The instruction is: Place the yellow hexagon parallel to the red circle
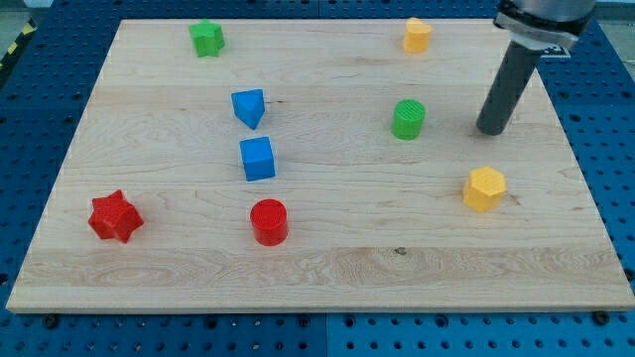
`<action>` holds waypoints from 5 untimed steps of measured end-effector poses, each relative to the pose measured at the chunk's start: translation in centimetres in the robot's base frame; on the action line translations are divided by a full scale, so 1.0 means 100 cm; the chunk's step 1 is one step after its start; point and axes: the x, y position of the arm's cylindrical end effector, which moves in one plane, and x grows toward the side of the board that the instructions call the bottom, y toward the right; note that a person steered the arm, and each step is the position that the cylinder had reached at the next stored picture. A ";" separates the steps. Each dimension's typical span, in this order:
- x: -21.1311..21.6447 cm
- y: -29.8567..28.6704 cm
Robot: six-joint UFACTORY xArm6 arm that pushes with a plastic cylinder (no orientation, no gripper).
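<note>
Rod tip set down on the board, above the yellow hexagon and touching no block.

My tip (489,130) is seen right of the green cylinder (408,119), near the yellow hexagon (484,188) but apart from it. No pincer is fitted, so nothing is grasped. The red circle (268,221) is placed well apart toward the view's left, on the wooden board (327,268), slightly lower than the hexagon.

You see the yellow hexagon (485,188), flat on the counter (327,268), well to the view's right of the red circle (269,221) and slightly higher, red circle upright, flat face up.
</note>
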 end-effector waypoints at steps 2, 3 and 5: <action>0.012 -0.032; 0.046 -0.014; 0.070 -0.069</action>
